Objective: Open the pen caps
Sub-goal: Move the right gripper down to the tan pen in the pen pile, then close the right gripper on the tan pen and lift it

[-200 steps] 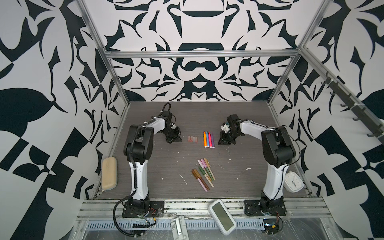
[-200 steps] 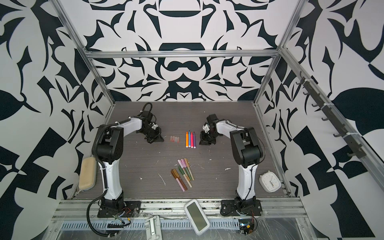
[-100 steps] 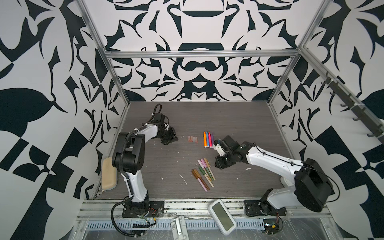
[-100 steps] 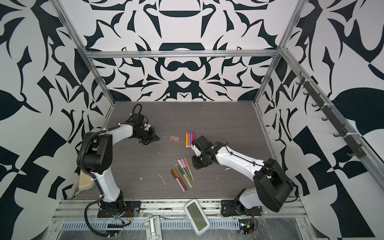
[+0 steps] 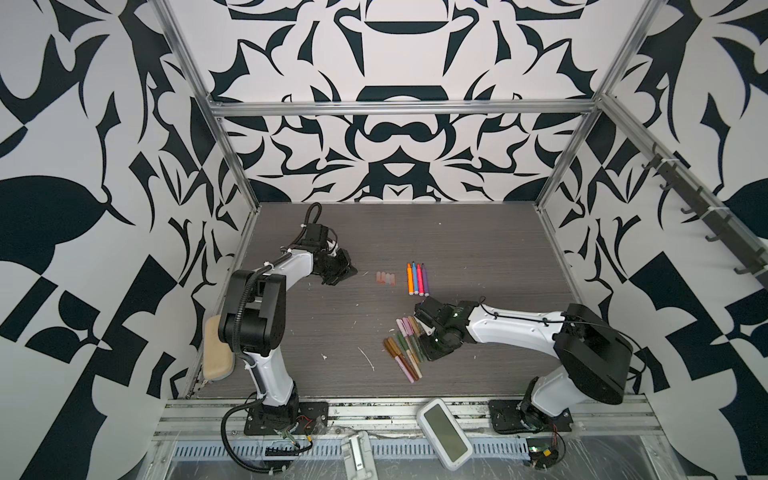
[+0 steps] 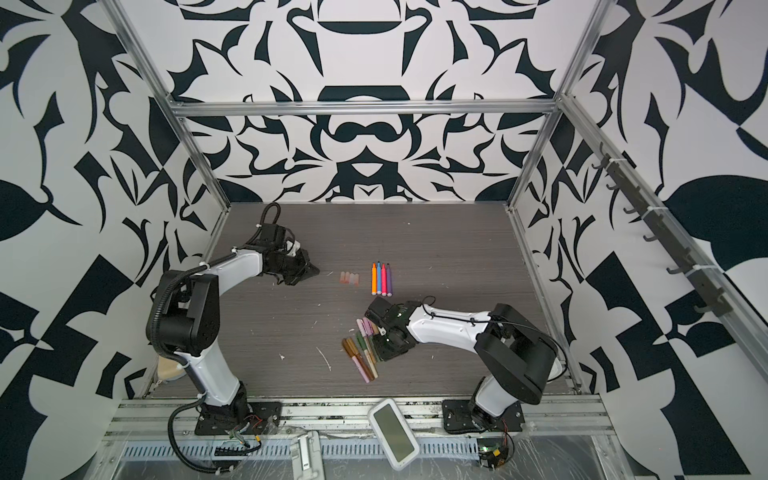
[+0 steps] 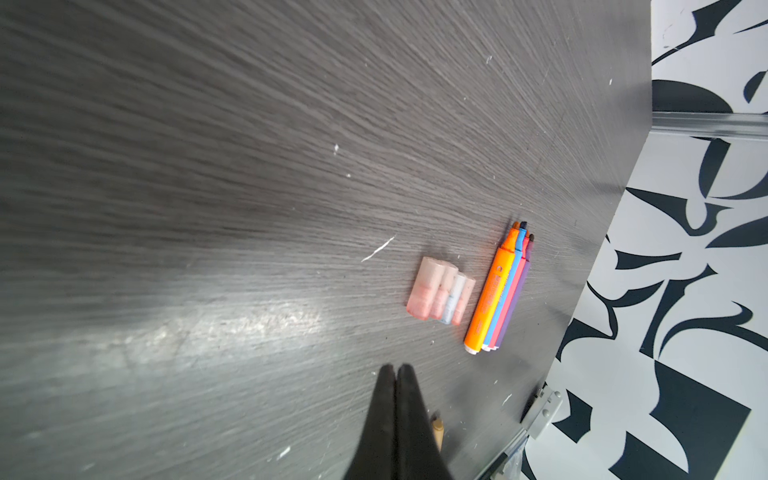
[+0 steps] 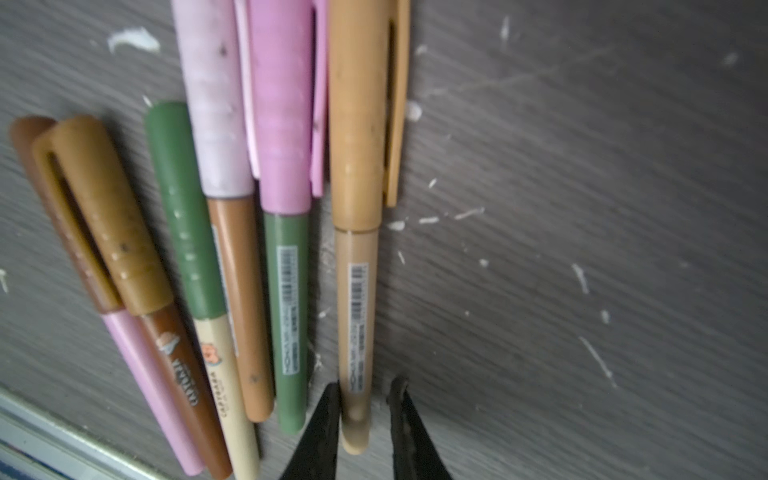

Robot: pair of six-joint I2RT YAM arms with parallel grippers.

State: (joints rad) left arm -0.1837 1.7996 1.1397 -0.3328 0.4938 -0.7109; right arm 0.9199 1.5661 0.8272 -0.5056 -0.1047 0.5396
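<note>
At the butt end of the tan pen (image 8: 357, 291), the right gripper (image 8: 365, 382) stands with its jaws parted, one on either side of the barrel. One finger (image 8: 326, 411) touches the barrel and the other stands just clear of it. The tan cap (image 8: 357, 124) sits on the pen.

Beside the tan pen, five more capped pens (image 8: 241, 291) lie in a loose fan:
- a green barrel under a pink cap
- a brown barrel under a pale pink cap
- a cream barrel under a green cap
- a brown barrel under a tan-brown cap
- a pink barrel under a brown cap

In both top views this cluster lies just below the middle of the table (image 5: 478, 249). Above it, four uncapped markers (image 5: 416, 279) (orange, blue, pink, purple) lie side by side, tips toward the back wall. Just left of them, four loose caps (image 5: 385, 278), translucent pale pink, lie in a row.

Further left stands the left gripper (image 5: 347, 272), apart from the caps, its fingers (image 7: 409, 399) pressed together on nothing. A white device (image 5: 444, 434) lies at the frame's lower edge.
</note>
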